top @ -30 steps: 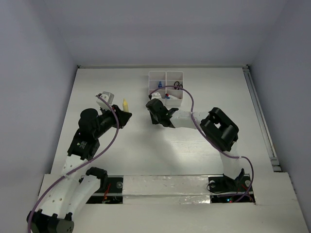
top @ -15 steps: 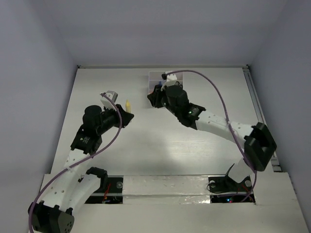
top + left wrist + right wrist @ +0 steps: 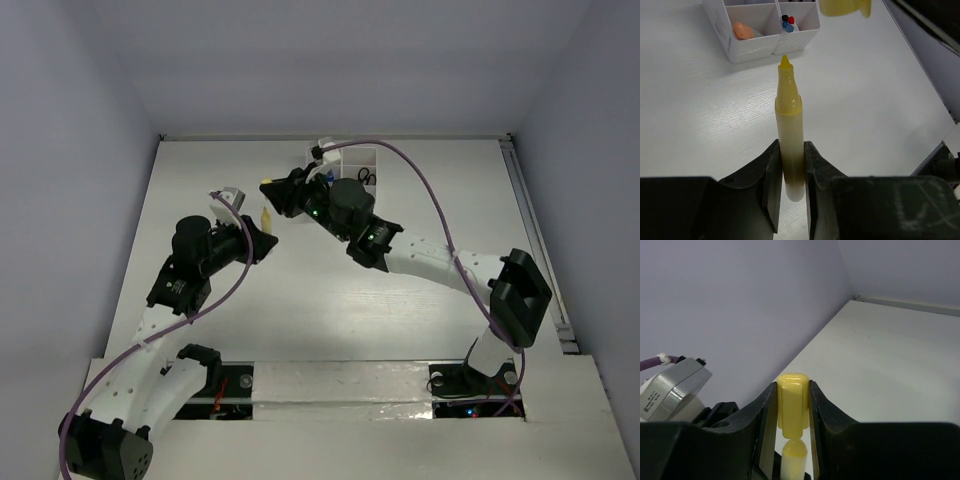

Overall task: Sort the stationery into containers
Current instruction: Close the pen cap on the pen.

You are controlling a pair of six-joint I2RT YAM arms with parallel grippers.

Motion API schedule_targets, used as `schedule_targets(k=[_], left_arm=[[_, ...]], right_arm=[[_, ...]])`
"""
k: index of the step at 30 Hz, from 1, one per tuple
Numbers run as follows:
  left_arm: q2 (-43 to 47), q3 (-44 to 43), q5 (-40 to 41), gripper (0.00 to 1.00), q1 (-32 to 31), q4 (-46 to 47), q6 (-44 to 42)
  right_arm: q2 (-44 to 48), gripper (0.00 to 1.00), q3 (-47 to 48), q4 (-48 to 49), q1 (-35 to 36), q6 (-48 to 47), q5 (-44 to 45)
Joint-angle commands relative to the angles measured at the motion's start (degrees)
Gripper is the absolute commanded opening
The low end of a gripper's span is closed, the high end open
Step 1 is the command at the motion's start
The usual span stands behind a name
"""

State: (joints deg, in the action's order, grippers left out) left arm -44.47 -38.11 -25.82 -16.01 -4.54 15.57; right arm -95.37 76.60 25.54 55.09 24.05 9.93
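Observation:
My left gripper [image 3: 790, 150] is shut on a cream marker with a bare yellow tip [image 3: 788, 117] and holds it upright above the table; it also shows in the top view [image 3: 264, 216]. My right gripper [image 3: 792, 390] is shut on a yellow cap [image 3: 793, 402], which sits just above the marker's tip [image 3: 793, 450] but off to one side. The cap shows at the top edge of the left wrist view [image 3: 845, 6]. In the top view the right gripper [image 3: 272, 190] sits just behind the left gripper [image 3: 262, 238]. The white organiser tray [image 3: 356, 158] is partly hidden by the right arm.
The tray's near compartments [image 3: 757, 49] hold an orange eraser [image 3: 742, 31] and pens with red and blue caps [image 3: 788, 23]. Black scissors handles [image 3: 366, 178] show in a back compartment. The left wrist's camera housing [image 3: 670, 390] is close beside my right gripper. The side wall stands at the left.
My right arm has swung left from in front of the tray to the left gripper, bringing the cap near the marker tip. The left gripper has shifted slightly to the right.

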Motion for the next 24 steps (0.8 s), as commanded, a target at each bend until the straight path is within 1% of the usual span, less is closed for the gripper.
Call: schedule_targets(k=[1,5,24], left_arm=[[1.0,-1.1,-2.2,0.00,0.4,2.8,0.0],[1.1,-1.0,-2.7,0.00,0.4,3.0,0.0],[2.3,-1.0,-1.9,0.00,0.4,3.4,0.2]], right_arm=[[-0.5,0.03,4.0,6.4,0.9,0.4,-1.5],[-1.8,0.03,4.2,6.2,2.1,0.5,-1.7],[-3.4,0.04,2.2,5.6,2.1,-0.1,0.4]])
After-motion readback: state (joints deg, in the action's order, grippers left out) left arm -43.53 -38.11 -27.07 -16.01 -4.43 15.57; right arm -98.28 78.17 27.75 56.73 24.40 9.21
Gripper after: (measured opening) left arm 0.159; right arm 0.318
